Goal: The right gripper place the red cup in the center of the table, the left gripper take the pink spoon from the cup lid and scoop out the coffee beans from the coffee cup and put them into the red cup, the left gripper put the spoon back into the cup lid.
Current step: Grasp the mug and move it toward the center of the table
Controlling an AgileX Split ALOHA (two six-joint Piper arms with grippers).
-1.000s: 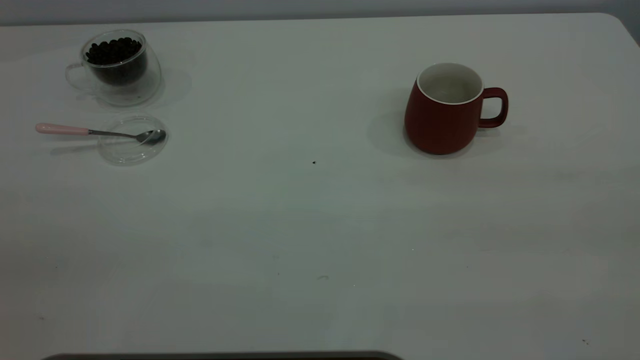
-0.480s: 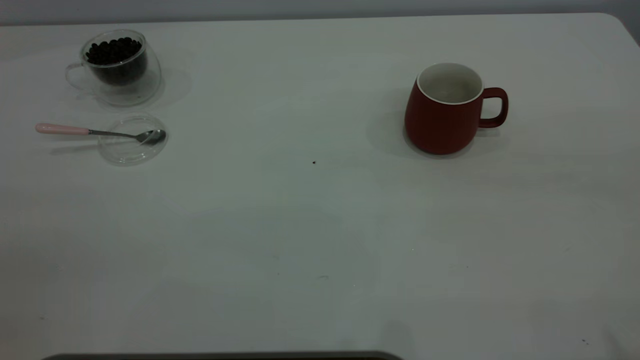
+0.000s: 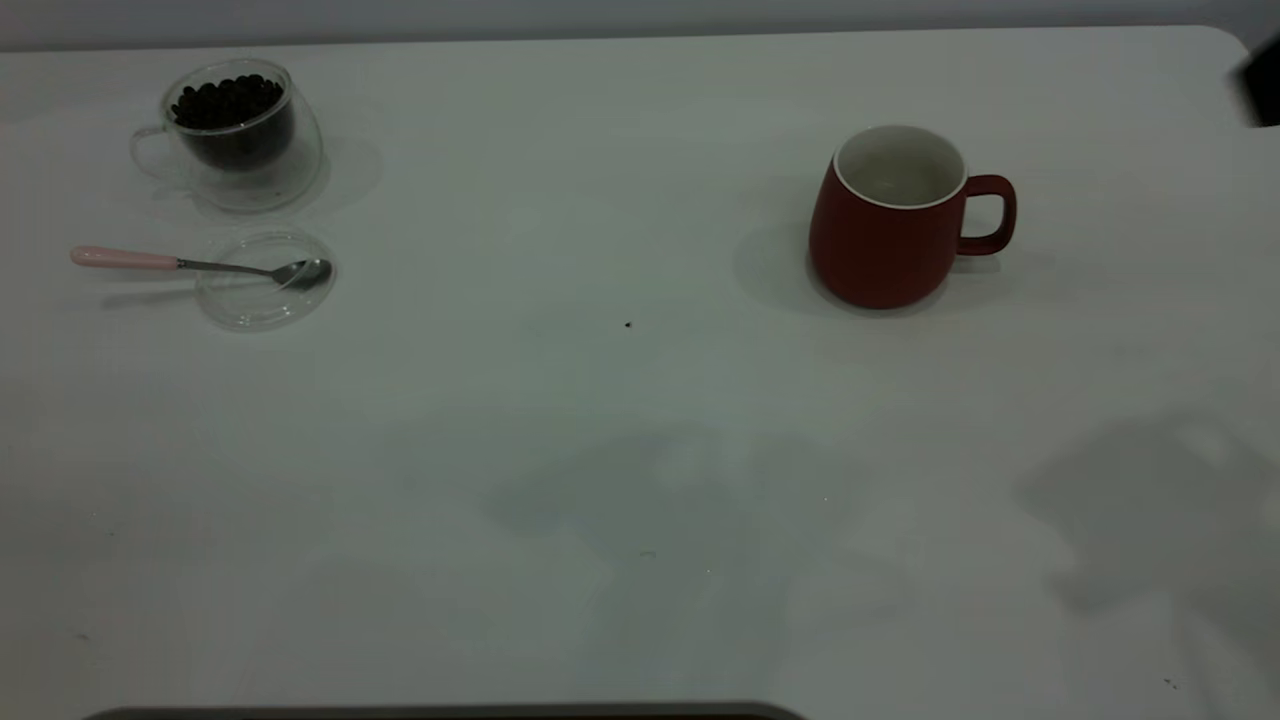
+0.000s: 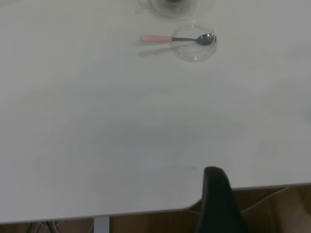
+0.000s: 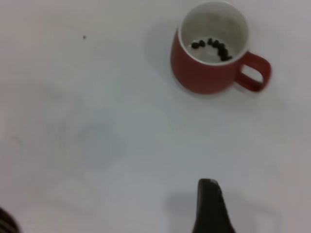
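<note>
The red cup (image 3: 885, 235) stands at the right of the table, handle to the right; in the right wrist view the red cup (image 5: 210, 53) holds a few coffee beans. My right gripper (image 5: 106, 196) hovers open, well short of it, over bare table. At the far left the glass coffee cup (image 3: 238, 130) is full of beans. The pink spoon (image 3: 190, 263) lies with its bowl on the clear cup lid (image 3: 262, 285). Of my left gripper only one dark finger (image 4: 217, 199) shows, past the table edge, far from the spoon (image 4: 175, 38), with nothing against it.
A dark part of the right arm (image 3: 1262, 85) pokes in at the right edge of the exterior view. A small dark speck (image 3: 628, 324) lies near the table's middle. Arm shadows fall on the front of the white table (image 3: 640, 480).
A dark part of the right arm has come in at the upper right edge, and shadows have spread over the front and right of the table. Cups, lid and spoon have not moved.
</note>
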